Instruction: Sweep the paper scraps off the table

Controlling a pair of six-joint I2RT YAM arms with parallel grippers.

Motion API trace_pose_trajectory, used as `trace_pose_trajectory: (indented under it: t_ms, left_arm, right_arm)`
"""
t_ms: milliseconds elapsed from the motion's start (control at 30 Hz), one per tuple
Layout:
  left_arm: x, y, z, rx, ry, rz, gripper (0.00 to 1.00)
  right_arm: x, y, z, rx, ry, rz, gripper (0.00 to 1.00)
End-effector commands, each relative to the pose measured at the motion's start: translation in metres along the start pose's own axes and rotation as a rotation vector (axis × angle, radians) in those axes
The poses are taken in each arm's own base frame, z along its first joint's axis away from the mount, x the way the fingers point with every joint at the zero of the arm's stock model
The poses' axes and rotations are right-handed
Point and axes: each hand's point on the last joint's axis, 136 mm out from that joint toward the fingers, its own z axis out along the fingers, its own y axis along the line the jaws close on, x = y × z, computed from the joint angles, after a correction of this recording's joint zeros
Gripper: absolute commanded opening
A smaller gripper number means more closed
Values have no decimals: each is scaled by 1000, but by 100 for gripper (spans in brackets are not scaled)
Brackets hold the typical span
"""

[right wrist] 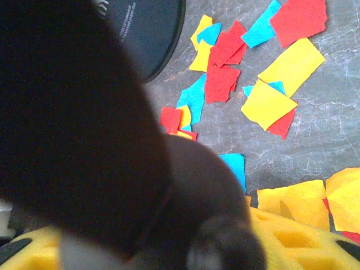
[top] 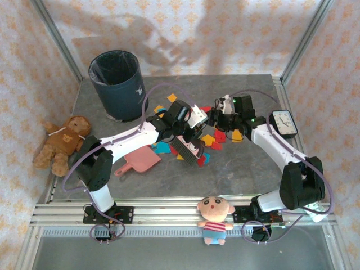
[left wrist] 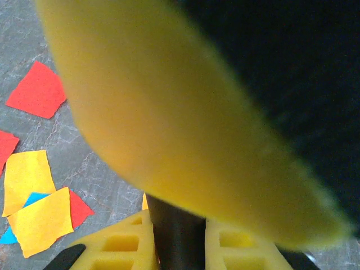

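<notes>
Left gripper [left wrist: 177, 239]: closed tight on the dark stem of the brush [top: 184, 148]. At the bottom of my left wrist view, the stem stands between my yellow fingers [left wrist: 118, 244].
Above those fingers: a large blurred yellow shape and a dark mass, too close to make out.
Right gripper [right wrist: 163, 244]: a big dark blurred thing sits in front of it, between the yellow fingers at the bottom corners of the frame. I stand about half open; I cannot tell whether I hold it.
Where my arms are: in the overhead view both reach in and meet at mid-frame, with my wrists close together.
Brush: its dark bristles are just below my left wrist, at the middle of the overhead view, at the edge of the scraps.
Paper scraps [top: 216, 138]: red, yellow, orange and blue bits are strewn on the table [top: 242, 163] at mid-frame, under and around both my wrists. More lie at the left of my left wrist view and across the upper right of my right wrist view.
Dustpan [top: 143, 160]: pink, flat on the table, left of the brush, apart from it.
Bin [top: 117, 84]: dark and upright, at the upper left.
Clock [top: 283, 122]: by my right arm, at the right edge of the table.
Teddy bear [top: 62, 143]: at the left edge.
Doll [top: 215, 218]: at the bottom centre, on the rails.
</notes>
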Motion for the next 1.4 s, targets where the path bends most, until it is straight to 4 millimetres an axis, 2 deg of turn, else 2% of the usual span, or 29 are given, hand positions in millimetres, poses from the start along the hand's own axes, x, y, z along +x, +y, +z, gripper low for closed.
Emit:
trace_pose_trajectory:
  t_ms: [0,333,433,700,867,1033,1200,1367]
  left_arm:
    - [-25,-8,-15,23,-77,42,19]
    - [-20,-10,-10,45,-54,31,19]
    - [-19,-9,-9,43,-45,25,19]
    - [-17,-12,-8,58,-37,27,21]
    - [-15,-13,-11,58,-31,27,30]
    - [-10,-3,-19,2,-19,6,45]
    - [0,10,-40,-58,-7,-29,48]
    - [23,25,-68,-142,63,-69,48]
  right_arm:
    - [-11,13,1,-26,-20,-42,52]
    - [-8,15,8,-31,-5,-54,51]
    - [-9,17,8,-36,-8,-56,46]
    - [-14,18,3,-28,-56,-66,20]
    - [-19,19,-2,-24,-103,-65,0]
    - [-25,14,-11,24,-162,-72,0]
    - [-34,8,-25,33,-207,-53,0]
    - [-44,0,-43,49,-250,-32,0]
